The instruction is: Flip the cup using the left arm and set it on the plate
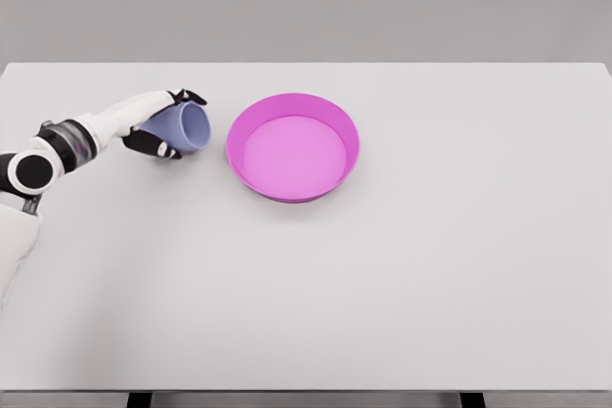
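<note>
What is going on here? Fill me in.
The robot's left hand grips a small lavender-blue plastic cup, tipped on its side with the opening facing the round magenta plate. The cup is left of the plate, not yet on it. Both are over the white table. The right arm is out of view.

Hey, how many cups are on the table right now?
1. The one cup is lavender, held on its side in the left hand, left of the pink plate, its mouth facing the plate. Nothing in view could hide another.
</note>
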You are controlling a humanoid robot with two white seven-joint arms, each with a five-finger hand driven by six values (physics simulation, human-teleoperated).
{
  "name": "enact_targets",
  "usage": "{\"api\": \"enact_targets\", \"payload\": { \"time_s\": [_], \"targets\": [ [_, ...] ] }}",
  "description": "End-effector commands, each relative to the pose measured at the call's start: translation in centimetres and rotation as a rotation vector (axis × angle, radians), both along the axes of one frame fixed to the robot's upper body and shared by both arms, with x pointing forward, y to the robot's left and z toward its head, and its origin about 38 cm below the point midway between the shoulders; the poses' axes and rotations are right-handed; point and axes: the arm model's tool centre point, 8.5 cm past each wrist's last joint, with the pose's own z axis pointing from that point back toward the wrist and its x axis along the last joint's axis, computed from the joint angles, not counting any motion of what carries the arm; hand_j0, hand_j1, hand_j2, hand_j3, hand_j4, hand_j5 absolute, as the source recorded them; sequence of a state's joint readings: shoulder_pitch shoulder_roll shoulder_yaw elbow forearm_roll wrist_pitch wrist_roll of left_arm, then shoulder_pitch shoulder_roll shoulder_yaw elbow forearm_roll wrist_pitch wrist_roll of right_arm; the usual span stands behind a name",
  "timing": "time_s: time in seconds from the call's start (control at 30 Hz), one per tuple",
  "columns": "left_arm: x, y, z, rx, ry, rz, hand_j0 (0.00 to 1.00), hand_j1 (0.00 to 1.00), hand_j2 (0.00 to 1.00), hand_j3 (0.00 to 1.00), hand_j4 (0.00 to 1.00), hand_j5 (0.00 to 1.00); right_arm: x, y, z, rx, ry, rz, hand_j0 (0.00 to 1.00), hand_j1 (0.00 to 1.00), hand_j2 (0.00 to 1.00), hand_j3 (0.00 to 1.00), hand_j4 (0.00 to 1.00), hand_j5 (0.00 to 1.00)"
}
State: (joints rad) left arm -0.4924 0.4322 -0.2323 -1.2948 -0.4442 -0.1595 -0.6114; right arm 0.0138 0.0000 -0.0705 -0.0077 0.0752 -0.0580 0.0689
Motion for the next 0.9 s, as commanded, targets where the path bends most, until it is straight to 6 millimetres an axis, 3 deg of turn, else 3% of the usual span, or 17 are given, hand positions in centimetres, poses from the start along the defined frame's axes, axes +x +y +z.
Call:
{"api": "enact_targets", "payload": {
  "time_s": [0.0, 0.3, 0.87],
  "targets": [
    [0.0, 0.0, 0.2, -0.084, 0.012, -0.003, 0.71, 0.71, 0.71, 0.71, 0.71, 0.71, 0.0, 0.0, 0.0, 0.000, 0.000, 0.000, 1.00, 1.00, 1.00, 1.00, 1.00, 1.00],
    [0.1, 1.5, 0.7, -0.327, 0.045, 0.041, 0.70, 0.70, 0.70, 0.70, 0.70, 0.70, 0.0, 0.0, 0.0, 0.000, 0.000, 0.000, 1.00, 1.00, 1.00, 1.00, 1.00, 1.00],
    [0.8, -5.1, 0.3, -0.700, 0.119, 0.025, 0.70, 0.70, 0.70, 0.70, 0.70, 0.70, 0.0, 0.0, 0.0, 0.000, 0.000, 0.000, 1.00, 1.00, 1.00, 1.00, 1.00, 1.00]
  ]
}}
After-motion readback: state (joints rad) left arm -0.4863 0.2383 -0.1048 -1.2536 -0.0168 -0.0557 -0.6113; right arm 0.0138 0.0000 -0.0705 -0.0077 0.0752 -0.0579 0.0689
